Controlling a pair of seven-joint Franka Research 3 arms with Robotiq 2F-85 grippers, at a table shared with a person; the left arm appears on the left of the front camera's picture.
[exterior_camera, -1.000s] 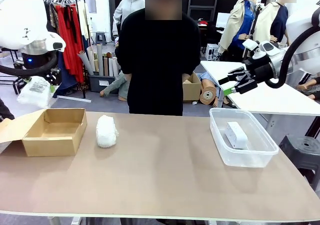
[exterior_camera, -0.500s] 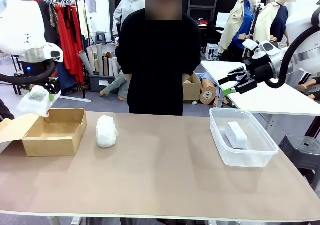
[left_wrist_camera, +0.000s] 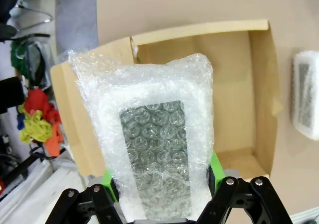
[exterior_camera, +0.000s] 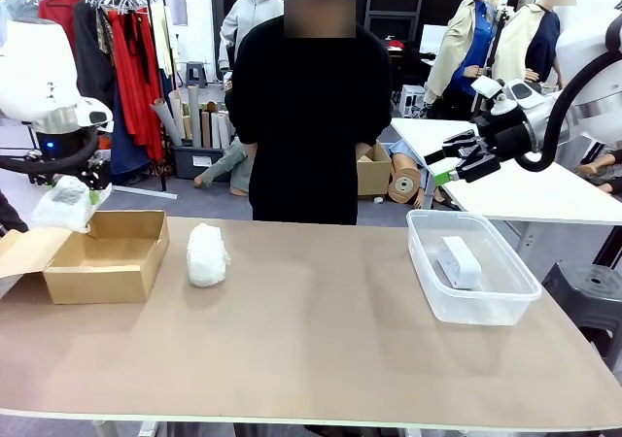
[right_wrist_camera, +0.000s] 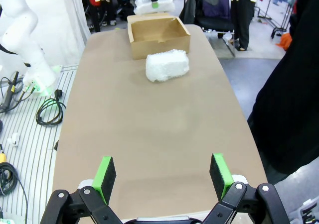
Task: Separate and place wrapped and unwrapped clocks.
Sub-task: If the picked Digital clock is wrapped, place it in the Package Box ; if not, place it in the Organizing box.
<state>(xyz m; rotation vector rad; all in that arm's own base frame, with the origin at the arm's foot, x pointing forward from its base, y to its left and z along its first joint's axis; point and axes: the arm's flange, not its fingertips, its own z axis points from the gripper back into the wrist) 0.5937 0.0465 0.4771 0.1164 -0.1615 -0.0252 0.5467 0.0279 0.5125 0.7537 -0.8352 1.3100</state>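
My left gripper [exterior_camera: 80, 190] is shut on a wrapped clock [exterior_camera: 62, 204], a bundle in clear bubble wrap with a dark face [left_wrist_camera: 152, 149]. It hangs above the left edge of an open cardboard box [exterior_camera: 105, 260]. In the left wrist view the green pads [left_wrist_camera: 107, 181] press on the bundle's sides. A second wrapped clock in white bubble wrap [exterior_camera: 207, 254] lies on the table to the right of the box. A bare white clock [exterior_camera: 457, 260] lies inside a clear plastic bin [exterior_camera: 523, 284] at the right. My right gripper [exterior_camera: 443, 161] hangs open and empty, high above the bin's far side.
A person in black stands at the far edge of the table [exterior_camera: 311, 350], hands out of sight. The box's flap [exterior_camera: 24, 252] folds out to the left. A white table [exterior_camera: 525, 189] stands behind the right arm.
My left gripper has come down with the wrapped clock, closer to the cardboard box's left edge. The right arm has not moved.
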